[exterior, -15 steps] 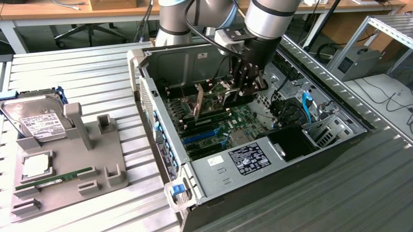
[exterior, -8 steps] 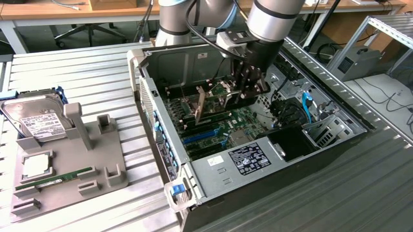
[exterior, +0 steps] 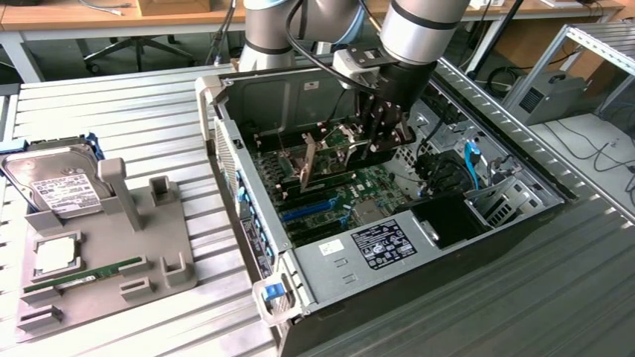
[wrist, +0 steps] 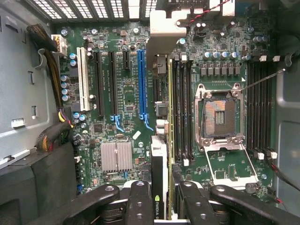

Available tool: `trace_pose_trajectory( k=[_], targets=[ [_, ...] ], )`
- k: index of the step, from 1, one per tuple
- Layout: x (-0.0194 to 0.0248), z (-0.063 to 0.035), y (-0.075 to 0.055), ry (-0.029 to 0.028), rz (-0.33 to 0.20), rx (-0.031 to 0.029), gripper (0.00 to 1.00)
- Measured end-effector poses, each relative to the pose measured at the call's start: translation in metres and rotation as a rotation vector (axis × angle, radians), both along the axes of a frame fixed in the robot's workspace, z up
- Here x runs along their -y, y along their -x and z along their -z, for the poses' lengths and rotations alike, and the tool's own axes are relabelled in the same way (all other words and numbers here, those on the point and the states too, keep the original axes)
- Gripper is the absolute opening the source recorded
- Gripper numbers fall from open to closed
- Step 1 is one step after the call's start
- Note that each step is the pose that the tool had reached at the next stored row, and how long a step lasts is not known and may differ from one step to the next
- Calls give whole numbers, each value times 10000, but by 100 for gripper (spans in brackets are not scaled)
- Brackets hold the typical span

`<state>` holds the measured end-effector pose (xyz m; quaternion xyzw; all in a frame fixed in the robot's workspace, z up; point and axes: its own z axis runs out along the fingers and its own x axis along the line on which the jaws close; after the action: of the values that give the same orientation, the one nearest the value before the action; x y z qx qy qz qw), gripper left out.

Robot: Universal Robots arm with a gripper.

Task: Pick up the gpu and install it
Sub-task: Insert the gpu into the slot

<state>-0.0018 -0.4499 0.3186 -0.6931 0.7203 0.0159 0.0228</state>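
The gpu [wrist: 159, 154] is a thin dark card seen edge-on, with a green logo near my fingers [wrist: 139, 201] and a silvery end bracket toward the case's rear grille. My gripper [wrist: 159, 199] is shut on it. The card hangs upright over the green motherboard [wrist: 126, 93], running alongside the long blue slot [wrist: 140, 79] and the memory slots [wrist: 180, 108]. I cannot tell whether its lower edge touches a slot. In the exterior view my gripper [exterior: 389, 126] reaches down into the open PC case [exterior: 328, 268], with the gpu [exterior: 332, 152] below it.
Inside the case are an open CPU socket [wrist: 220, 112], a small heatsink [wrist: 116, 156], cable bundles [wrist: 51, 136] and blue cables [exterior: 471, 163]. At the exterior view's left, a grey fixture [exterior: 169, 268] holds a hard drive [exterior: 59, 182], a processor [exterior: 56, 255] and a green memory stick [exterior: 85, 275].
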Motion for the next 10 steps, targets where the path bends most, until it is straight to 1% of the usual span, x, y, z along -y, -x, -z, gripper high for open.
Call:
trace_pose_trajectory(
  k=[4, 10],
  targets=[
    [0, 0, 0, 0, 0, 0, 27],
    [0, 1, 51, 1, 0, 0, 27]
  ],
)
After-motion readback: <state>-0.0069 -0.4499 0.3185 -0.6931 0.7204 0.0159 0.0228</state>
